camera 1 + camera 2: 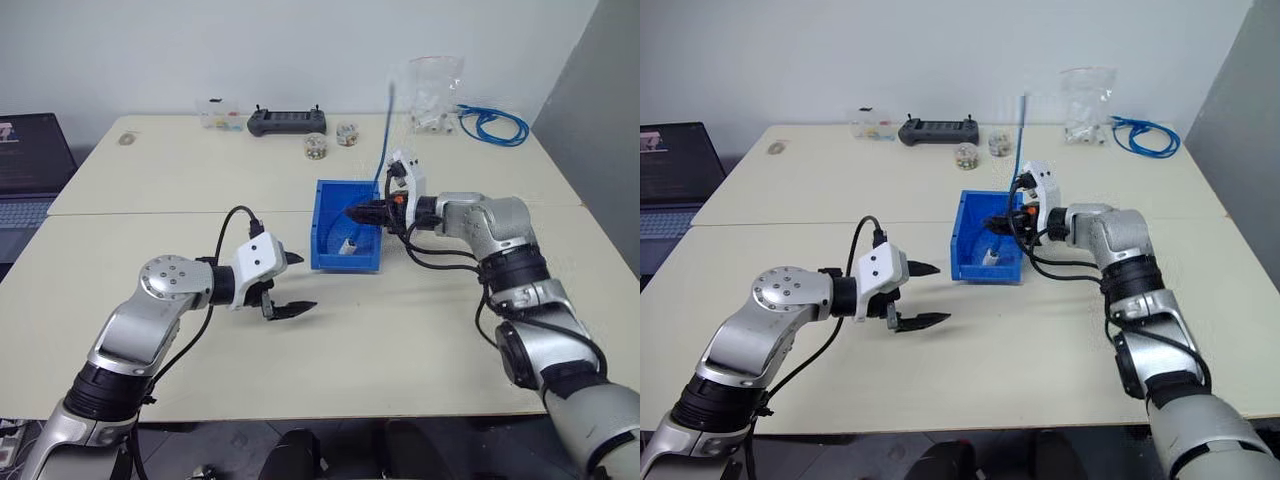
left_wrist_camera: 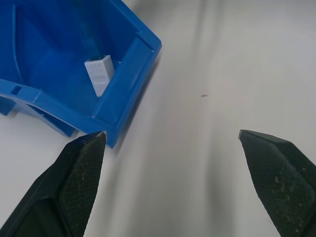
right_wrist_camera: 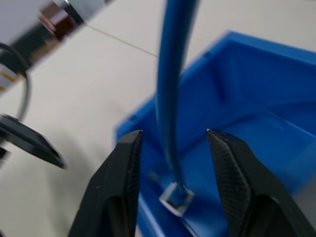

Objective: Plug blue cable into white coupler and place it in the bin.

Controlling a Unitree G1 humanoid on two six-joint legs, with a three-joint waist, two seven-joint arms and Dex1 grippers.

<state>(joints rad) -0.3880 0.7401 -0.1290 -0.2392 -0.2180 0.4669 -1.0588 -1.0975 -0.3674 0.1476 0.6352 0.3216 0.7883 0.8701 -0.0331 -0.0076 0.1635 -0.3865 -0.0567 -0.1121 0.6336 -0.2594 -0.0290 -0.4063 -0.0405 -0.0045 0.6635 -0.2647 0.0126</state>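
1. The right gripper (image 3: pixel 170 136) has its fingers apart over the bin (image 1: pixel 325 240), with the blue cable (image 3: pixel 170 89) running down between them; the fingers do not seem to pinch it, so this looks like the moment of letting go.
2. The cable's lower end sits in the white coupler (image 3: pixel 176 200), which rests on the bin floor; its upper length stands up out of the bin past the gripper.
3. The left gripper (image 1: pixel 290 285) hangs above bare worktop (image 1: pixel 400 340) just in front of the bin's near corner, fingers wide apart and empty.
4. Step in hand, as I judge it: plugging is done and the joined pair is being dropped in the bin. The next move calls for lifting the right gripper straight away without snagging the cable.
5. Edges: the bin's walls close in around the right gripper; the cable may lean over the rim.
6. Open room: bare worktop lies all around the bin. A controller (image 1: pixel 287 122), small jars (image 1: pixel 316 147), a clear bag (image 1: pixel 434 95) and a coiled cable (image 1: pixel 492 125) stand well apart near the back edge.
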